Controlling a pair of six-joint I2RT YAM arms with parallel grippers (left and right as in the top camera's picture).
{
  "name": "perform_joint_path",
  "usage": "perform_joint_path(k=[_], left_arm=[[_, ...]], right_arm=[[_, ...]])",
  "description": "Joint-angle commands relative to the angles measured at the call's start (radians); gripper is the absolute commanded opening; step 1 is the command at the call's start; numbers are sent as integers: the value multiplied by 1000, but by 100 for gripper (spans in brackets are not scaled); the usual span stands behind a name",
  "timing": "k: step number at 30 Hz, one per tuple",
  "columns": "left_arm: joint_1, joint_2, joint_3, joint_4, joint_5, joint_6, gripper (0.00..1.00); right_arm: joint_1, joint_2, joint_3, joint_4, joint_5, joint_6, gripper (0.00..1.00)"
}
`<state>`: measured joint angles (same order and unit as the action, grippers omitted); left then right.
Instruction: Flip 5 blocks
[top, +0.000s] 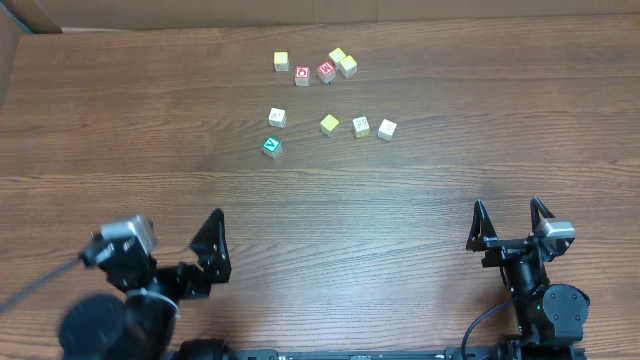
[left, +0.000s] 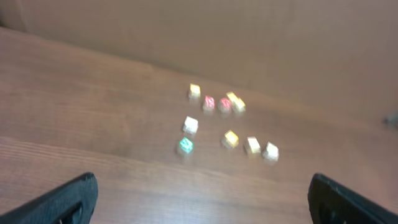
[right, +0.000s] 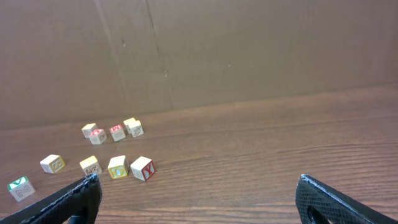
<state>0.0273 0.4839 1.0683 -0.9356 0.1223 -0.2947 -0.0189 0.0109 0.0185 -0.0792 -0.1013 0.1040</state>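
A: Black fingers spread wide on the left gripper (left: 202, 200) and on the right gripper (top: 508, 214); both empty, by the table's (top: 450, 170) near edge.
B: Blocks?
A: Blocks (top: 329, 124) lie loosely toward the far edge, well apart from both grippers. Bare wood lies between. Two red cubes (top: 326, 70) sit behind, among pale cubes (top: 281, 61).
B: Wrist views?
A: Right shows side letters and a cardboard wall (right: 249, 50); left is blurred.
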Motion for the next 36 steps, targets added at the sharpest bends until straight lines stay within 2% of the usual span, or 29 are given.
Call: perform_joint_path(k=[1, 5, 8, 11, 17, 18, 19, 20, 21, 22, 26, 27, 29, 31, 32, 34, 36], left_arm=[[-3, 261, 285, -165, 81, 135, 100], [-3, 537, 587, -377, 80, 153, 100], [-3, 706, 744, -454, 95, 153, 100], [-3, 844, 827, -475, 135, 152, 100], [-3, 1041, 833, -483, 186, 123, 98], [-3, 1072, 831, -494, 185, 123, 78], [-3, 1099, 831, -506, 185, 123, 47], [-3, 1131, 831, -521, 185, 123, 24], [-3, 1159, 831, -539, 184, 123, 7], [-3, 1186, 831, -557, 183, 123, 4], [-3, 1289, 830, -610, 181, 123, 4], [-3, 1313, 830, -618, 182, 123, 11], [-3, 1356, 830, -636, 181, 124, 34], [-3, 1402, 830, -650, 182, 127, 70], [-3, 1421, 830, -654, 182, 132, 77], [-3, 1460, 830, -662, 182, 152, 80], [-3, 1487, 830, -677, 182, 169, 72]], right_arm=[[-3, -8, -11, 5, -5, -7, 100], [-3, -8, -11, 5, -5, -7, 100], [-3, -8, -11, 5, -5, -7, 100], [-3, -8, -11, 5, -5, -7, 100], [-3, -8, -11, 5, -5, -7, 100], [-3, -8, -11, 5, -5, -7, 100], [-3, -8, -11, 5, -5, -7, 100], [-3, -8, -11, 5, -5, -7, 100], [-3, -8, -11, 5, -5, -7, 100], [-3, -8, -11, 5, -5, -7, 100], [-3, -8, -11, 5, -5, -7, 100], [-3, -8, -11, 5, -5, -7, 100], [-3, -8, -11, 5, -5, -7, 100], [-3, -8, -11, 5, -5, -7, 100], [-3, -8, -11, 5, -5, -7, 100], [-3, -8, -11, 5, -5, -7, 100], [-3, -8, -11, 5, -5, -7, 100]])
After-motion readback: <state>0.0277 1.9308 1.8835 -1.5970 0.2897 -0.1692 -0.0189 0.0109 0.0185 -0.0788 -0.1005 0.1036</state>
